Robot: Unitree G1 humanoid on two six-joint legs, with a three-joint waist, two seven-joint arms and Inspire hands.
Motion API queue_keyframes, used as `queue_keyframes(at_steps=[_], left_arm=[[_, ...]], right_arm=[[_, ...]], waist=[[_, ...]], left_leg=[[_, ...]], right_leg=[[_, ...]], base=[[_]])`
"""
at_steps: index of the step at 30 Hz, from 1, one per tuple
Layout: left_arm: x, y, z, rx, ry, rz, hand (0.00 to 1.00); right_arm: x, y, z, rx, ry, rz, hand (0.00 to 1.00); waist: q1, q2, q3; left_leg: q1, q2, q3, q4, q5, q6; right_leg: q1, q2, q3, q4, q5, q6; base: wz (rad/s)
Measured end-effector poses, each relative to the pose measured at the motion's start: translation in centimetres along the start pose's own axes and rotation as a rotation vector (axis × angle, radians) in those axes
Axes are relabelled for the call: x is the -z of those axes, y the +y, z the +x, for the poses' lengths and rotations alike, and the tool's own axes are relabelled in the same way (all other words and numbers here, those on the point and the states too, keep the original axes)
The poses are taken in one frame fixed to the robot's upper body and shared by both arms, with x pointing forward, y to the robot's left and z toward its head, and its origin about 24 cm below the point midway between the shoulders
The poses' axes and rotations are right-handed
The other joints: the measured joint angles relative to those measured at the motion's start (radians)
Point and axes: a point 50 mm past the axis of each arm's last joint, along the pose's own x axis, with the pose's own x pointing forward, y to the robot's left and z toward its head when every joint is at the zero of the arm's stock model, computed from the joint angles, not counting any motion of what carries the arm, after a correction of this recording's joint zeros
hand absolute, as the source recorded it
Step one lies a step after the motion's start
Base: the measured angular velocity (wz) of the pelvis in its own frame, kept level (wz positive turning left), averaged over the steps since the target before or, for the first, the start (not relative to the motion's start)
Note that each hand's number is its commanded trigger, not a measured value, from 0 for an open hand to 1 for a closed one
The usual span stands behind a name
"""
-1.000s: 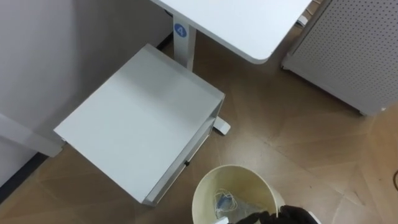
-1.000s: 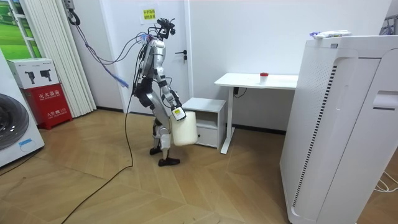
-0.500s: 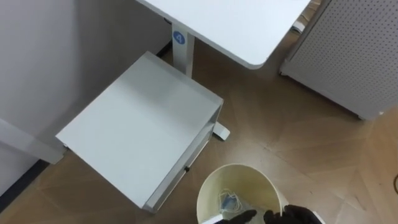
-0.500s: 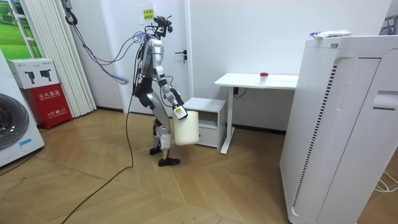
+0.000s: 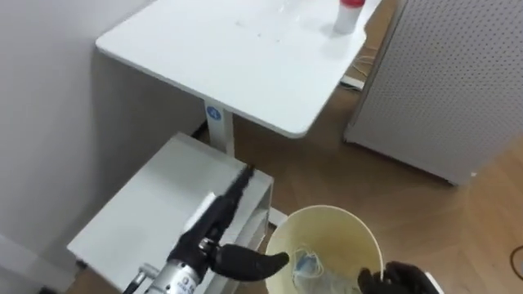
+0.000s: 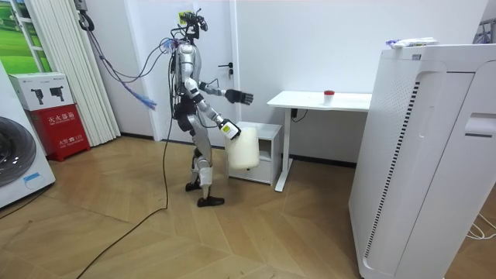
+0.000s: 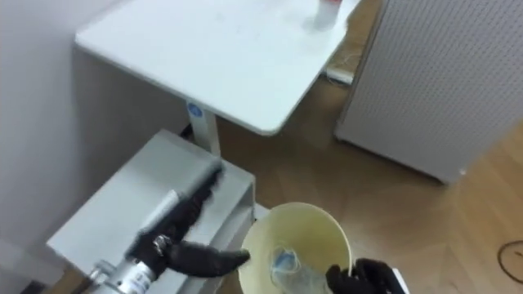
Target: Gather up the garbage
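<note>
Robot stands at the near end of the desk (image 5: 245,57), beside the low cabinet (image 5: 155,212) that sits against the desk leg, and faces the desk. Right hand (image 5: 400,282) is low, short of the desk's near edge. Its fingers are curled over the rim of the bin (image 5: 339,233), and the room view shows the bin carried clear of the floor. Head camera looks down into the bin: a pale bluish scrap (image 5: 306,263) lies at the bottom, so some garbage looks collected. Left hand (image 5: 245,261) is stretched forward over the cabinet toward the desk, fingers straight and loosely spread, holding nothing. It is raised well above the bin's rim, at about the height of the desk top. On the far part of the desk, well apart from both hands, a small red-topped item (image 5: 350,12) stands upright. It is too small to say what it is. Rest of the desk top looks bare apart from faint marks. Judgement: mid-task. Done, by the look of it: bin in hand, one piece in, robot at the desk. Left: if the red-topped item is the garbage meant, it is not yet reached, grasped or dropped in. The free left hand is the likely one for it. The robot probably needs to close in along the desk before a reach would serve.
</note>
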Motion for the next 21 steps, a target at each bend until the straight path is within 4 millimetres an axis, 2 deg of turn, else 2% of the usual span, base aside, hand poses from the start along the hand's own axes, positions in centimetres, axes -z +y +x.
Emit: queue_keyframes(at_steps=[3,9,11,13,14,15,16,17,18,19,21], left_arm=[[-0.5,0.3,-0.6,-0.054,-0.027,-0.001,0.0],[-1.2,2.0,-0.8,-0.176,-0.056,0.031,0.0],[-1.8,2.8,-0.8,-0.22,-0.081,0.039,0.0],[-2.7,3.7,-1.0,-0.275,-0.128,0.054,0.0],[-2.9,3.9,-1.1,-0.289,-0.139,0.059,0.0],[-3.3,4.0,-1.1,-0.31,-0.155,0.071,0.0],[-3.6,4.1,-1.1,-0.322,-0.169,0.078,0.0],[-3.7,4.1,-1.2,-0.33,-0.172,0.078,0.0],[-3.7,4.1,-1.2,-0.338,-0.172,0.075,0.0],[-3.8,4.0,-1.2,-0.337,-0.179,0.071,0.0],[-4.4,4.1,-1.2,-0.353,-0.207,0.069,0.0]], right_arm=[[0.7,-0.1,-1.0,0.007,-0.006,-0.011,1.0],[1.1,-0.2,-1.3,0.015,0.001,-0.043,1.0],[1.1,-0.2,-1.3,0.016,0.001,-0.04,1.0],[1.1,-0.4,-1.3,0.015,0.003,-0.032,1.0],[1.2,-0.3,-1.4,0.01,0.004,-0.031,1.0],[1.2,-0.3,-1.4,0.004,0.007,-0.032,1.0],[1.3,-0.2,-1.4,-0.004,0.012,-0.033,1.0],[1.4,-0.2,-1.5,-0.006,0.017,-0.034,1.0],[1.7,-0.4,-1.6,-0.004,0.027,-0.033,1.0],[2.0,-0.8,-1.9,0.005,0.038,-0.037,1.0],[2.0,-1.1,-1.9,0.01,0.041,-0.054,1.0]], waist=[[-0.013,0.004,-0.0154],[-0.018,0.004,-0.0163],[-0.019,0.004,-0.0159],[-0.01,0.004,-0.0158],[-0.003,0.004,-0.0158],[0.003,0.005,-0.0161],[0.009,0.006,-0.0154],[0.008,0.005,-0.0157],[0.008,0.008,-0.0142],[0.007,0.007,-0.0152],[0.008,0.0,-0.0147]], left_leg=[[0.072,-0.003,0.002,-0.059,0.007,-0.001],[0.154,-0.012,0.007,-0.068,0.008,-0.001],[0.178,-0.019,0.025,-0.072,0.007,0.001],[0.2,-0.019,0.076,-0.084,0.003,0.007],[0.203,-0.018,0.086,-0.089,0.003,0.007],[0.215,-0.014,0.102,-0.11,0.001,0.011],[0.227,-0.011,0.121,-0.137,-0.004,0.022],[0.23,-0.007,0.14,-0.14,-0.003,0.024],[0.245,0.005,0.193,-0.15,-0.003,0.024],[0.262,0.008,0.241,-0.165,0.003,0.015],[0.272,-0.005,0.256,-0.169,0.006,0.011]], right_leg=[[0.055,0.004,0.001,-0.028,-0.002,0.0],[0.106,0.009,-0.005,-0.031,-0.002,0.0],[0.113,0.01,0.001,-0.028,-0.001,-0.001],[0.112,0.017,-0.006,-0.043,0.026,-0.005],[0.113,0.019,-0.011,-0.053,0.035,-0.009],[0.115,0.02,-0.036,-0.071,0.056,-0.016],[0.116,0.016,-0.086,-0.077,0.068,-0.027],[0.115,0.011,-0.113,-0.073,0.071,-0.031],[0.114,-0.009,-0.172,-0.022,0.044,-0.039],[0.116,-0.032,-0.206,0.075,-0.029,-0.034],[0.128,-0.056,-0.213,0.12,-0.088,-0.019]], base=[[-0.09],[-0.29],[-0.57],[-0.74],[-0.8],[-0.72],[-0.64],[-0.4],[-0.11],[-0.04],[-0.06]])
